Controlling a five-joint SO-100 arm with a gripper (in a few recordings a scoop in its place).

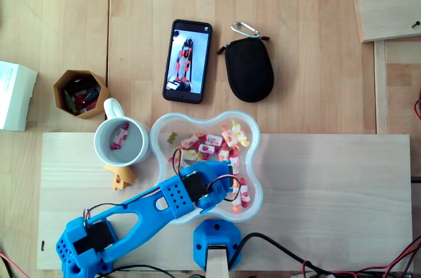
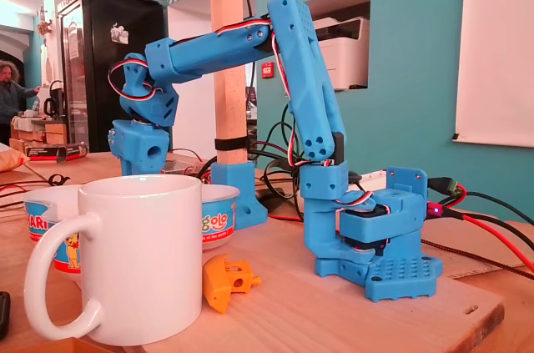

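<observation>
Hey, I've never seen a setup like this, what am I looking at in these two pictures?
The blue thing is a small robot arm with a two-finger gripper. One picture looks straight down from above; the other is taken at table level, close to the white mug. The gripper reaches down into a clear bowl of wrapped sweets; whether it grips one is hidden. One sweet lies in the mug. Nearby lie an orange plastic part, a phone, a black pouch and a small brown box.
</observation>
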